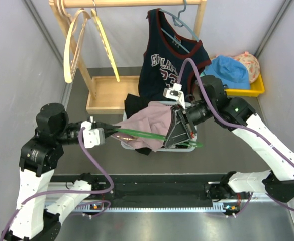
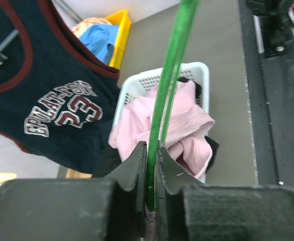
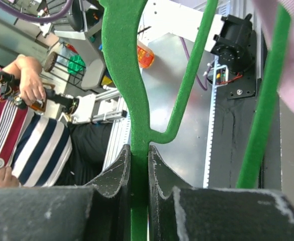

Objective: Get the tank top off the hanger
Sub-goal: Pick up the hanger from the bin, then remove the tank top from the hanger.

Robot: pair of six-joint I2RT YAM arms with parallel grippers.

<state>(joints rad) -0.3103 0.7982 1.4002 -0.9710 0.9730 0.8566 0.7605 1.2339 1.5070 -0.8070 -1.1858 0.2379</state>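
1. Tank top (image 1: 148,124), pink: lying in loose folds below a green hanger (image 1: 131,133), in a white basket (image 1: 124,140) at mid-table. It lies between the two pincers, seen from above, reaching from the left one to beneath the right.
2. Left pincer (image 1: 108,131): clenched on the thin end of the hanger. Its wrist view shows the bar (image 2: 169,85) running straight away from the jaws above the pink cloth (image 2: 187,125).
3. Right pincer (image 1: 173,131): clenched on the hanger's thick stem (image 3: 124,75), just below where a thinner arm branches off. Only the right wrist view shows this; from above, the gripper body hides the grip.
4. Axis: the hanger runs left to right across the table, dipping slightly rightward. The top lies beneath it; which edge is neck or hem is probably not readable.
5. Behind: a navy jersey (image 1: 169,60) on a wooden rack (image 1: 136,3).
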